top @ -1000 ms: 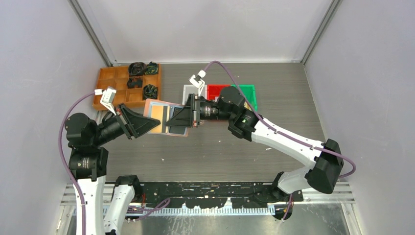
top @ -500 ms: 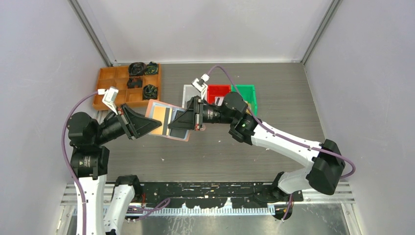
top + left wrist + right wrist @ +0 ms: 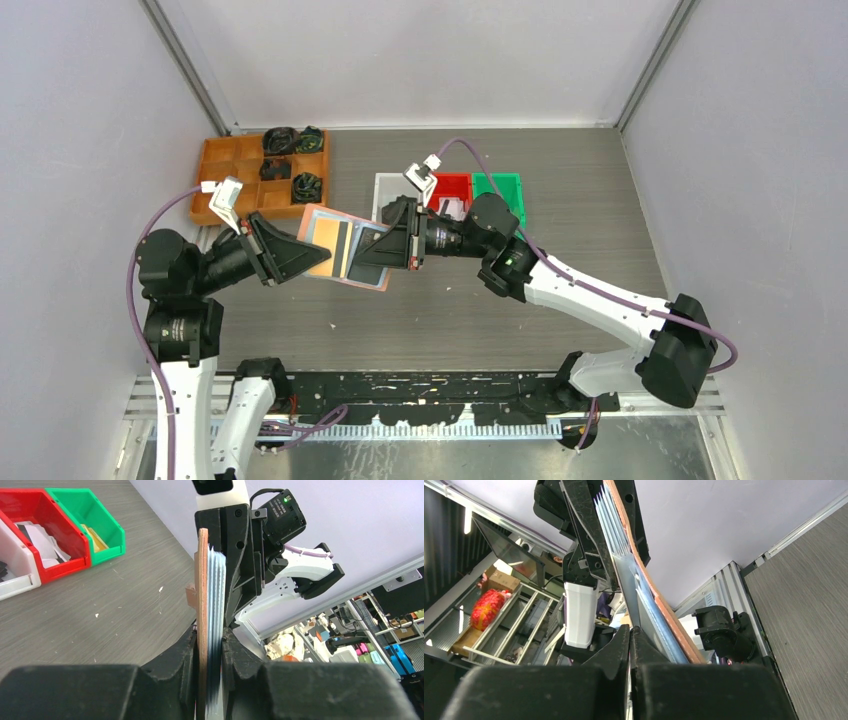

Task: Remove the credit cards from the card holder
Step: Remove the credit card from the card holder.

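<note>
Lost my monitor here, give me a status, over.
Left pincer shut on card holder, held above table. Right pincer shut on a card in the holder's stack. Nothing blocking the pull.

Top view: right gripper (image 3: 363, 254) covers part of holder (image 3: 321, 244), count inside unreadable. Right wrist: card (image 3: 628, 594) gripped end hidden in the jaws. Tray (image 3: 210, 150) contents too small to tell. White bin (image 3: 20, 587) cut off, left wrist.

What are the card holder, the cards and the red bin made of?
The card holder looks like leather or an imitation: matte tan, with a thick raw edge. The cards seem to be thin plastic: yellow and dark, stiff, straight. The red bin looks like moulded plastic, slightly glossy.
</note>
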You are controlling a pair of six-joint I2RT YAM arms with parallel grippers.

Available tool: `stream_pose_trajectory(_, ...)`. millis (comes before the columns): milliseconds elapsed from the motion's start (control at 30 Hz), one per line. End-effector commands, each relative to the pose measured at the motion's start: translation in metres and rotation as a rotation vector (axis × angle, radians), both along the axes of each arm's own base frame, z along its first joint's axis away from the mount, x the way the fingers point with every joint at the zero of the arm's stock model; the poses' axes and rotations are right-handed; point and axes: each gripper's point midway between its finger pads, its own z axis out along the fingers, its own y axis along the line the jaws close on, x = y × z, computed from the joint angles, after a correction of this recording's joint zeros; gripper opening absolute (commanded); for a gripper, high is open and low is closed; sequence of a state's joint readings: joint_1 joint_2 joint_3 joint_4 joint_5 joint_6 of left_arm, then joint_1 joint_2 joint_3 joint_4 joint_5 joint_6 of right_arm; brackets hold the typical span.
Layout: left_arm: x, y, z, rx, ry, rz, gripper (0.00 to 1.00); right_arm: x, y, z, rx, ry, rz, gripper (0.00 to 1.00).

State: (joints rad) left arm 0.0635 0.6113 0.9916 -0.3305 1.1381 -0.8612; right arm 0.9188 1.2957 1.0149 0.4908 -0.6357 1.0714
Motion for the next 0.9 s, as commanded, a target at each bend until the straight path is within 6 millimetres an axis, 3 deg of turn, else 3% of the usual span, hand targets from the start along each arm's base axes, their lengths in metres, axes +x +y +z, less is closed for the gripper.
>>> stream_pose_trajectory(0, -0.002, -0.001, 0.017, 0.000, -0.087, -0.006, 0.22, -0.001, -0.006, 0.027, 0.066, -0.057, -0.017, 0.18)
stream_pose_trajectory(133, -0.002, -0.001, 0.017, 0.000, -0.086, -0.005, 0.23, -0.001, 0.001, 0.036, 0.094, -0.055, 0.005, 0.37)
stream_pose_trajectory(433, -0.003, -0.001, 0.015, 0.000, -0.086, -0.006, 0.18, 0.007, 0.012, 0.033, 0.084, -0.047, 0.002, 0.39)
stream_pose_trajectory(633, -0.003, -0.001, 0.012, -0.003, -0.075, -0.011, 0.19, 0.007, 0.014, 0.042, 0.115, -0.051, 0.013, 0.24)
stream_pose_trajectory(800, -0.003, -0.002, 0.009, -0.045, -0.031, -0.022, 0.29, 0.007, 0.017, 0.043, 0.134, -0.040, 0.024, 0.02)
stream_pose_trajectory(867, -0.005, -0.004, 0.010, -0.075, -0.019, -0.046, 0.32, 0.007, 0.018, 0.040, 0.131, -0.032, 0.025, 0.01)
